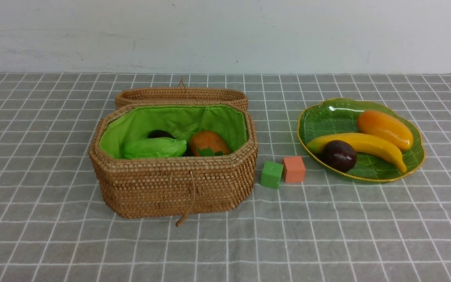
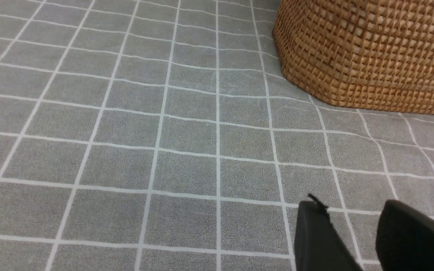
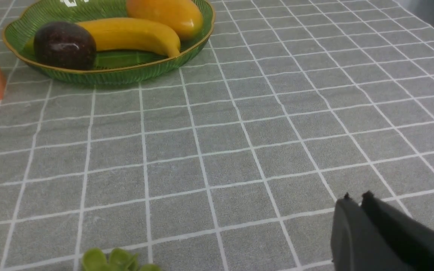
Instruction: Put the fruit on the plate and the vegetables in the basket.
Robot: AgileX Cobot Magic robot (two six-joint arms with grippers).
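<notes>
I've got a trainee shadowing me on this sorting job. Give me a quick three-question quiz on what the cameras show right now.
1. True or false: the banana lies on the plate.
2. How many items lie on the plate?
3. Which one sits nearer the basket: A, the green cube, or B, the orange cube?
Key: 1 true; 2 three; 3 A.

The basket (image 1: 170,184) is rough woven rattan lined with matt green cloth (image 1: 178,121). The plate (image 1: 329,117) is glossy and ribbed. The mango (image 1: 384,128), banana (image 1: 366,145) and mangosteen (image 1: 340,155) look smooth and shiny. A matt checked cloth covers the worktop (image 1: 327,235).
</notes>
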